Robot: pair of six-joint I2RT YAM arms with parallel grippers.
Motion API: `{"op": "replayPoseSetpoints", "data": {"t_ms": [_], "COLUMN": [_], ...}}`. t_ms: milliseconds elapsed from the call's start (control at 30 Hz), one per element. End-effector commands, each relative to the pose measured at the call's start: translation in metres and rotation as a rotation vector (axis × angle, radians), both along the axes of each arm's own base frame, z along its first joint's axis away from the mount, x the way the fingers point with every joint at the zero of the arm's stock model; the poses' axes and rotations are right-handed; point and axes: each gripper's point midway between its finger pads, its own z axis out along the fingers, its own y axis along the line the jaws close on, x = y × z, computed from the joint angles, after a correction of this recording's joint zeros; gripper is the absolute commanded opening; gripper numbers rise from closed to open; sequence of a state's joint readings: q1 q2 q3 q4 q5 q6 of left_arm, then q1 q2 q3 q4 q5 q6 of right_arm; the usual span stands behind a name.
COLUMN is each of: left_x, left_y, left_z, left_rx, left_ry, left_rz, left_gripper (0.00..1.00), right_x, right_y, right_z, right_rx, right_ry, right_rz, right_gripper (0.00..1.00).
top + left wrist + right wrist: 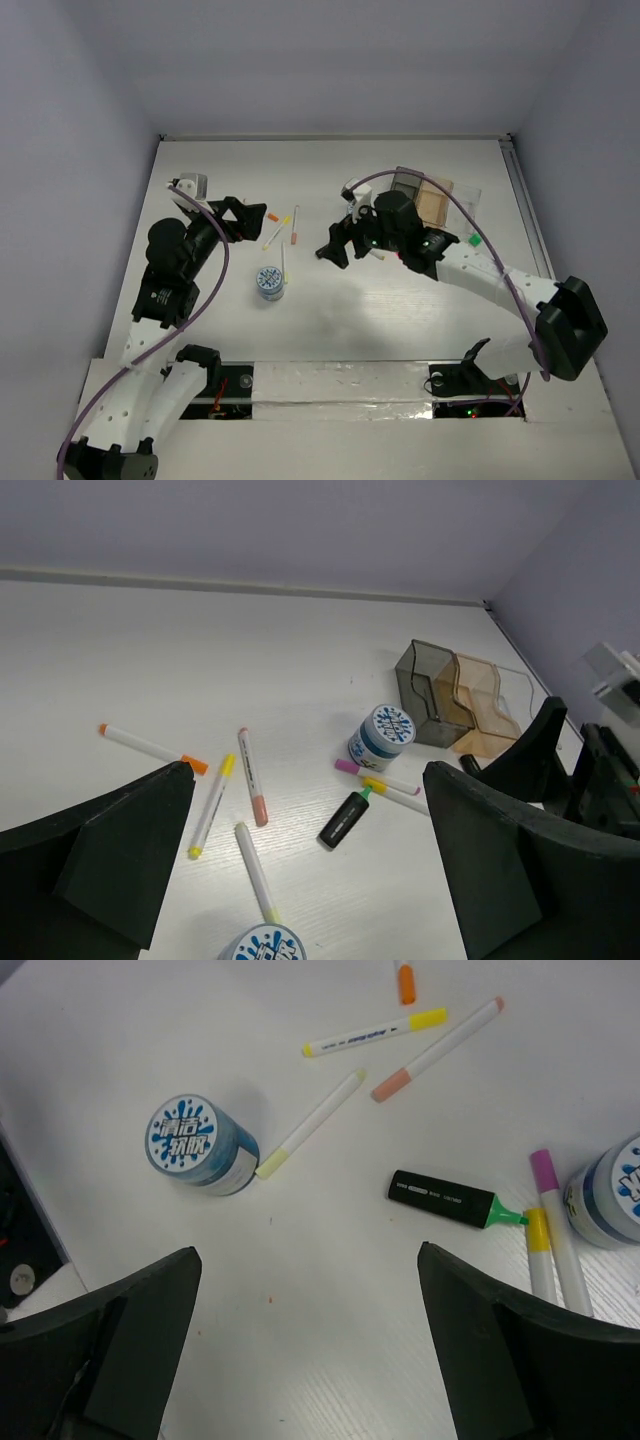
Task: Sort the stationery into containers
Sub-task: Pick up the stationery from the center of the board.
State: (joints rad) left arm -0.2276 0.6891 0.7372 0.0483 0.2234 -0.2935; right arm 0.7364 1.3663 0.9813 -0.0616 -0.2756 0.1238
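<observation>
Several thin white pens lie left of centre: an orange-ended one [150,748], a yellow-ended one [212,805], a peach-red-ended one [252,790] and a pale-yellow-ended one [255,870]. A pink-ended pen [375,775], another yellow-ended pen [395,795] and a black highlighter [345,818] with a green tip lie by a blue patterned canister [382,736]. A second canister [269,282] stands nearer. The clear divided tray [430,195] stands at the back right. My left gripper [248,215] is open and empty beside the pens. My right gripper [332,250] is open and empty above the table near the black highlighter.
A tiny green piece [472,240] lies right of the right arm. Pale lilac walls close off the table at the back and both sides. The right arm crosses from the near right toward the middle, just in front of the tray.
</observation>
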Motion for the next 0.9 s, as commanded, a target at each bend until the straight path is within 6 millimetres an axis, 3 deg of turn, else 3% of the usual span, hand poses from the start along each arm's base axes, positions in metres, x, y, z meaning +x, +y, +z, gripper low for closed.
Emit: {"op": "replayPoseSetpoints", "data": {"t_ms": [0, 33, 67, 133, 167, 267, 300, 333, 367, 433, 467, 500, 533, 600, 633, 733, 867], "left_x": [-0.003, -0.003, -0.003, -0.004, -0.004, -0.004, -0.003, -0.003, -0.003, -0.003, -0.002, 0.000, 0.000, 0.001, 0.000, 0.001, 0.000], "left_y": [0.008, 0.009, 0.010, 0.013, 0.014, 0.018, 0.021, 0.022, 0.024, 0.029, 0.032, 0.038, 0.039, 0.047, 0.048, 0.049, 0.050], "left_z": [0.024, 0.024, 0.023, 0.025, 0.026, 0.025, 0.026, 0.025, 0.026, 0.025, 0.024, 0.023, 0.022, 0.021, 0.021, 0.021, 0.022], "left_rx": [-0.012, -0.011, -0.011, -0.013, -0.017, -0.018, -0.020, -0.020, -0.021, -0.020, -0.019, -0.018, -0.019, -0.017, -0.015, -0.012, -0.011], "left_ry": [-0.074, -0.071, -0.069, -0.072, -0.074, -0.073, -0.072, -0.071, -0.072, -0.068, -0.063, -0.059, -0.052, -0.048, -0.048, -0.048, -0.051], "left_rz": [0.038, 0.044, 0.051, 0.064, 0.072, 0.097, 0.110, 0.118, 0.127, 0.159, 0.173, 0.208, 0.219, 0.264, 0.265, 0.270, 0.275], "left_gripper": [0.99, 0.99, 0.99, 0.99, 0.99, 0.99, 0.99, 0.99, 0.99, 0.99, 0.99, 0.99, 0.99, 0.99, 0.99, 0.99, 0.99], "right_x": [0.002, 0.002, 0.001, -0.002, -0.002, -0.001, 0.001, 0.000, -0.001, 0.002, 0.000, 0.004, 0.003, 0.006, 0.004, 0.001, -0.011], "right_y": [0.020, 0.025, 0.029, 0.040, 0.044, 0.056, 0.060, 0.064, 0.071, 0.078, 0.081, 0.086, 0.091, 0.098, 0.103, 0.114, 0.136], "right_z": [0.023, 0.020, 0.019, 0.018, 0.011, 0.009, -0.001, -0.004, -0.002, -0.018, -0.025, -0.022, -0.039, -0.047, -0.063, -0.084, -0.084], "right_rx": [0.010, 0.000, -0.008, -0.024, -0.042, -0.054, -0.073, -0.076, -0.080, -0.122, -0.142, -0.146, -0.183, -0.216, -0.251, -0.322, -0.325], "right_ry": [-0.093, -0.094, -0.095, -0.105, -0.097, -0.093, -0.074, -0.065, -0.063, -0.034, -0.018, -0.020, 0.007, 0.008, 0.024, 0.044, 0.008], "right_rz": [0.017, 0.024, 0.032, 0.051, 0.056, 0.065, 0.066, 0.072, 0.081, 0.073, 0.078, 0.077, 0.084, 0.081, 0.092, 0.118, 0.177], "right_gripper": [0.93, 0.89, 0.76, 0.69, 0.51, 0.27, 0.27, 0.29, 0.42, 0.69, 0.93, 0.97, 0.99, 1.00, 1.00, 1.00, 1.00]}}
